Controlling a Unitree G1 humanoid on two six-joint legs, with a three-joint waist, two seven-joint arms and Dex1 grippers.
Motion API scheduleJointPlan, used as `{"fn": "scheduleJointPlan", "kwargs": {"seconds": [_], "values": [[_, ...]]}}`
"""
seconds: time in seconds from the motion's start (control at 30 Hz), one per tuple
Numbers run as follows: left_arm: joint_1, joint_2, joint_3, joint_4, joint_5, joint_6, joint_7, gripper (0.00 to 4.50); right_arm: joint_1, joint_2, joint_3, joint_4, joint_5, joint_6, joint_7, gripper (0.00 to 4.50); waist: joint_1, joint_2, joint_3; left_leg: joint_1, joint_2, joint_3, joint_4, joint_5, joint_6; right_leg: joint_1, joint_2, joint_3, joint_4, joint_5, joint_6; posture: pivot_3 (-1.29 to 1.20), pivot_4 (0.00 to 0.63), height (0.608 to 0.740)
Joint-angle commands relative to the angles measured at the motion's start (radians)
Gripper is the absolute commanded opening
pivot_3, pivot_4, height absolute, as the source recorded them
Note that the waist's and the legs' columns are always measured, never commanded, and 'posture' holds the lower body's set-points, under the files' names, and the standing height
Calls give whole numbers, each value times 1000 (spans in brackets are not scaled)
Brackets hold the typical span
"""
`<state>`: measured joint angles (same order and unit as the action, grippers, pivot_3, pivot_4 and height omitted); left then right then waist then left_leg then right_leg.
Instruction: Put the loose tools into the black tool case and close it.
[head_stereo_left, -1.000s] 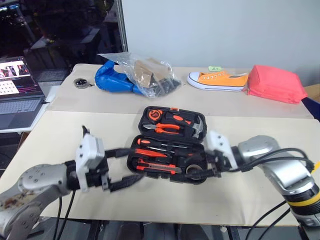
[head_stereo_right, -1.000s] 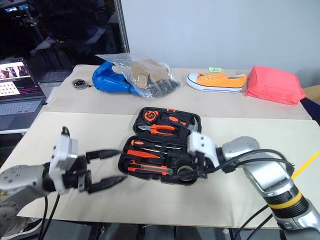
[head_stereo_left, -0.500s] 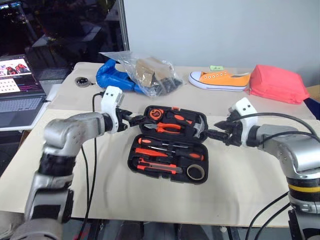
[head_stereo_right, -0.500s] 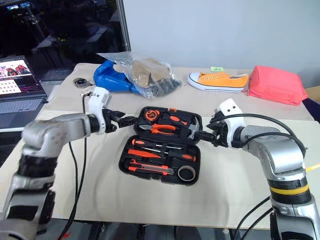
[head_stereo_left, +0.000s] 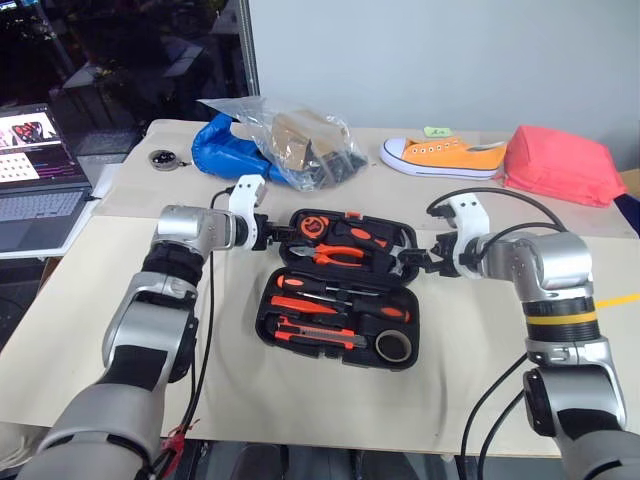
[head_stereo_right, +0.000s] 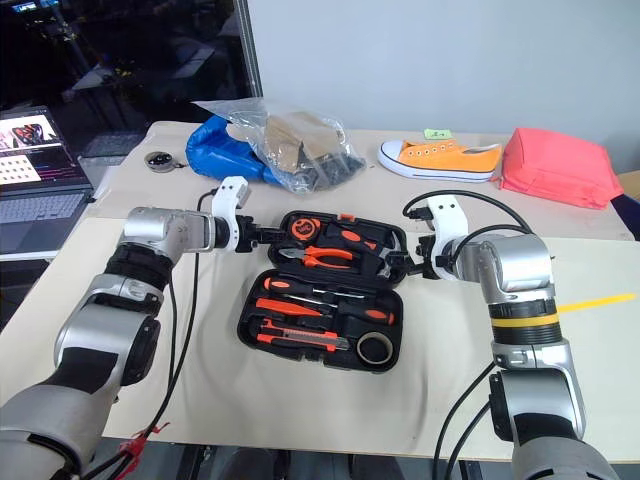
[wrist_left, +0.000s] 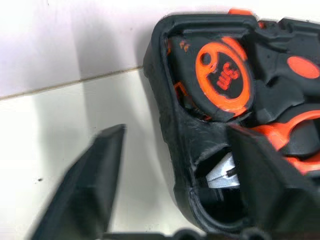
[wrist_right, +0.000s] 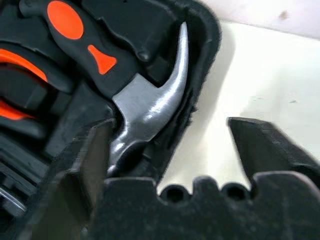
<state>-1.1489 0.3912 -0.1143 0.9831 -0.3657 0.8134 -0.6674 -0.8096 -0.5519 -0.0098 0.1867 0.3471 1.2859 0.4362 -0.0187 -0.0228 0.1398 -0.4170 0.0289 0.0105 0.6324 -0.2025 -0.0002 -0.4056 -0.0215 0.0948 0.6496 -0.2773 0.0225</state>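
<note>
Your tool case (head_stereo_left: 340, 290) lies open at the centre of the frame, tools (head_stereo_left: 320, 315) seated in its slots. Your left gripper (head_stereo_left: 282, 234) straddles the far half's left rim, fingers spread, one inside, one outside. Your right gripper (head_stereo_left: 405, 262) straddles the right rim beside the hammer (wrist_right: 150, 107), fingers likewise apart, clamping nothing.
</note>
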Motion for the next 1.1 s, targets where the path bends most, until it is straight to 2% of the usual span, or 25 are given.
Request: {"fn": "scheduleJointPlan", "kwargs": {"seconds": [0.03,0.13,0.17,0.27,0.4,0.57,0.73,0.83,0.97,1.1], "values": [[-59,-18,23,72,43,-27,-46,1314,-28,2,-2,34,-17,-20,0,2369,1,0,0,0,0,0,0,0,0,0,0,-1,0,0,0,0,150,740],[-74,-29,38,106,68,-45,-64,218,-24,8,1,45,-20,-30,6,1286,0,0,0,0,0,0,0,0,0,1,0,-1,1,0,0,0,150,740],[-76,-32,44,113,78,-54,-68,41,-20,9,3,42,-22,-34,6,1116,0,0,0,1,0,-1,1,0,0,1,0,-1,1,0,0,0,150,740],[-72,-37,77,111,79,-74,-83,0,-3,24,-19,21,-12,-44,4,29,0,0,0,1,0,-1,1,0,0,1,0,-1,2,0,0,0,150,740],[-49,-37,98,61,90,-114,-118,0,39,62,-68,-41,9,-111,3,29,-2,0,0,1,0,-1,1,0,0,1,0,-1,8,0,0,0,150,740],[3,-39,106,-55,108,-243,-145,0,93,99,-65,-121,6,-275,43,29,-11,0,0,1,0,-1,2,1,-1,0,0,0,9,0,0,0,150,740],[125,-31,99,-293,133,-435,-160,0,147,139,-80,-208,42,-535,163,29,-28,0,0,2,0,-1,3,2,-2,0,1,1,10,0,0,0,150,740],[270,-4,80,-527,141,-529,-183,0,237,121,-80,-300,28,-692,224,29,-29,1,0,1,1,-2,0,2,-2,-1,1,1,14,0,0,0,150,740],[499,80,60,-786,183,-624,-197,0,406,88,-80,-472,36,-767,268,29,-23,1,0,0,2,-5,-2,1,-2,-3,-1,1,13,0,0,0,150,740],[700,159,58,-895,229,-772,-212,0,623,29,-42,-627,-35,-929,315,29,-13,2,-2,1,3,-8,-4,0,0,-2,-3,0,13,0,0,0,150,740]]}}
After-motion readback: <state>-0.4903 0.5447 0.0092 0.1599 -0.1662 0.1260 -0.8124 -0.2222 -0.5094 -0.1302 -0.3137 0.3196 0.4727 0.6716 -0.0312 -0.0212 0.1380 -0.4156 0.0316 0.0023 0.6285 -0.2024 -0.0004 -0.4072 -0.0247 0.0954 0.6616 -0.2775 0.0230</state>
